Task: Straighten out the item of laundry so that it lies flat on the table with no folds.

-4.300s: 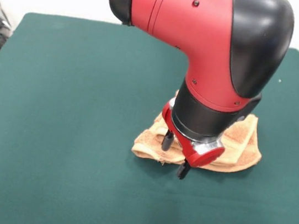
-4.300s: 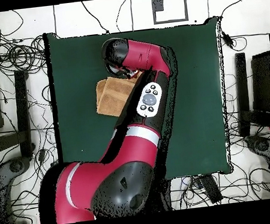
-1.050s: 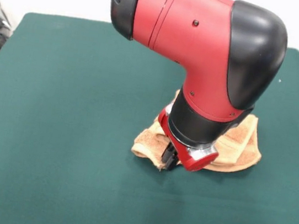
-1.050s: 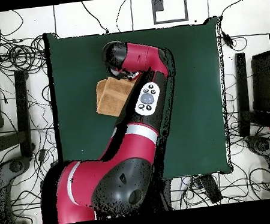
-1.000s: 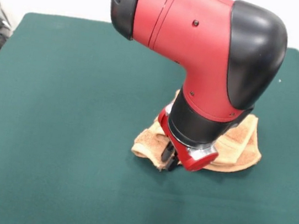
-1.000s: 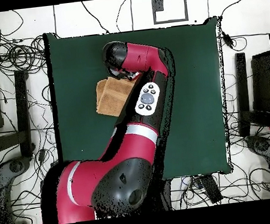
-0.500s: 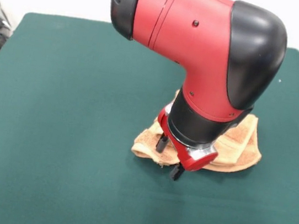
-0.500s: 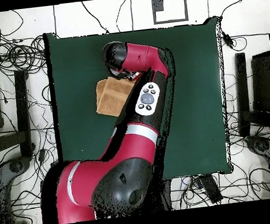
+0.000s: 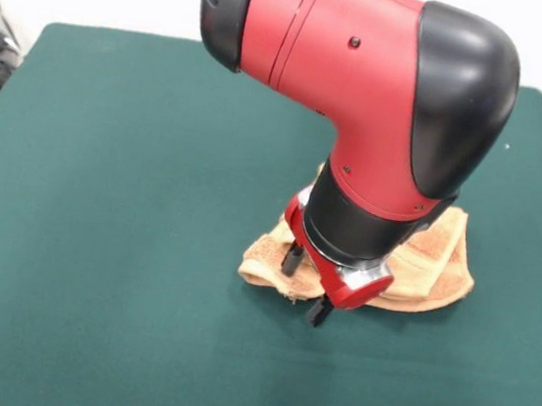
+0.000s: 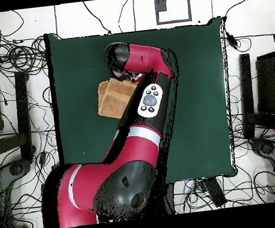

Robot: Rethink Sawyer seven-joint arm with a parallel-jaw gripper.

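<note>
The item of laundry, an orange-tan towel, lies bunched and folded over itself on the dark green table, right of centre. My gripper hangs open at the towel's near left edge. One finger stands over the cloth and the other just past its hem, over bare table. Nothing is held between them. The arm's wrist covers the towel's middle. From overhead the towel shows as a folded rectangle on the table, left of the arm, which hides the gripper.
Wide green table surface lies to the left and front of the towel in the front view. Cables and dark equipment crowd the floor beyond the table's edges in the overhead view.
A second ago the fingers were shut together at the towel's near edge; now they stand apart. The towel's shape looks the same, and the arm has barely moved.
</note>
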